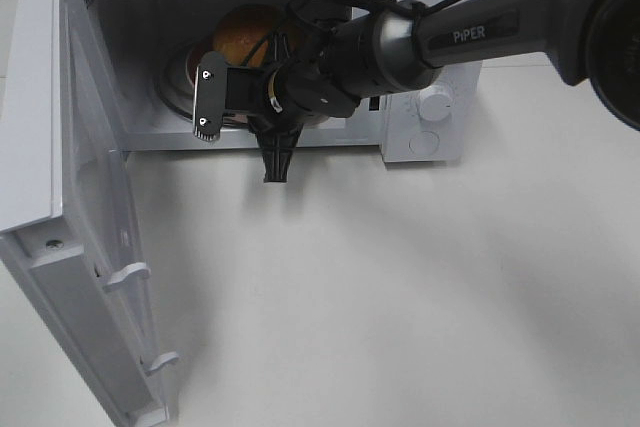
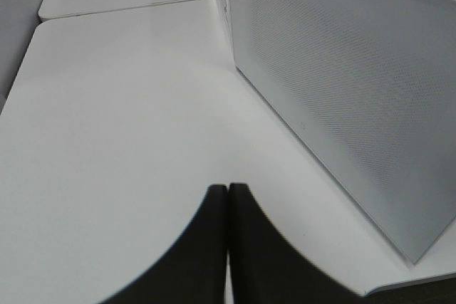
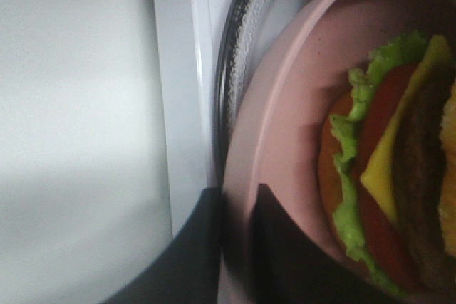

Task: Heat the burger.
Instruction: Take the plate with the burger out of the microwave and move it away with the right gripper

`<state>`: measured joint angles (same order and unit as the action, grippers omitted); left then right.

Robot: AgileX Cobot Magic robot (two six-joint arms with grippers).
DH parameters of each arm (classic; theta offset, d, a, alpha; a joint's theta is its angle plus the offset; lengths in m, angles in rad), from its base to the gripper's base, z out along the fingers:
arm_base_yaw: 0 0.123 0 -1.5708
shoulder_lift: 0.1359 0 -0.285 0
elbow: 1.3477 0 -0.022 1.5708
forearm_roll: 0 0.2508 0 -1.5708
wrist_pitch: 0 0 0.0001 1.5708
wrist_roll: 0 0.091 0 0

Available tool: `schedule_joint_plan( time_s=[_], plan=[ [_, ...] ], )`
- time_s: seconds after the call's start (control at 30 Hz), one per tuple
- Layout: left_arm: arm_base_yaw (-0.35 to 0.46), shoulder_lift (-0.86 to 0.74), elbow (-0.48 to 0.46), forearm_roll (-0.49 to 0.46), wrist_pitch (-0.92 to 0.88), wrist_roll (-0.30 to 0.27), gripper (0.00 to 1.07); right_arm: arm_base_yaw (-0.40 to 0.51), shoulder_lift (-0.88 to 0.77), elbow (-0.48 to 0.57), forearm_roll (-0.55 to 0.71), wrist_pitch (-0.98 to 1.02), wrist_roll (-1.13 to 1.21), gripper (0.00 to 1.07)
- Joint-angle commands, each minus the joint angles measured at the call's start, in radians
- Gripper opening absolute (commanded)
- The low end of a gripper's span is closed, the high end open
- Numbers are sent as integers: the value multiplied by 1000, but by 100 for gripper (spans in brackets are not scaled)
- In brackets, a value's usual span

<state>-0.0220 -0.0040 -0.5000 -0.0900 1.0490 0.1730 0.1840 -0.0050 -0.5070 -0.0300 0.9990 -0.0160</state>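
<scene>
From the high camera, the right gripper (image 1: 240, 117) reaches into the open microwave (image 1: 430, 137) at the worktop's far edge; the burger (image 1: 245, 32) sits inside. The left wrist view shows the left gripper (image 2: 227, 247) clenched on nothing beside the microwave's open door. In the right wrist view, the fingers straddle the pink plate (image 3: 285, 119) rim; whether they pinch it I cannot tell. Best release fully, then retreat straight out before shutting the door (image 1: 90, 247).
</scene>
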Motion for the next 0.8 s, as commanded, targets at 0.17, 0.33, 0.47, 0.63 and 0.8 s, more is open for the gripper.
schedule_joint_plan(
  time_s=[0.17,0.33,0.47,0.63,0.8],
  plan=[
    [-5,-21,3,-2,-14,-9,0,0,-21,2,-1,2,-9,62],
    [-5,-21,3,-2,-14,-9,0,0,-21,2,-1,2,-9,62],
    [-5,-21,3,-2,-14,-9,0,0,-21,2,-1,2,-9,62],
    [-5,-21,3,-2,-14,-9,0,0,-21,2,-1,2,-9,62],
    [-5,-21,3,-2,-14,-9,0,0,-21,2,-1,2,-9,62]
  ],
)
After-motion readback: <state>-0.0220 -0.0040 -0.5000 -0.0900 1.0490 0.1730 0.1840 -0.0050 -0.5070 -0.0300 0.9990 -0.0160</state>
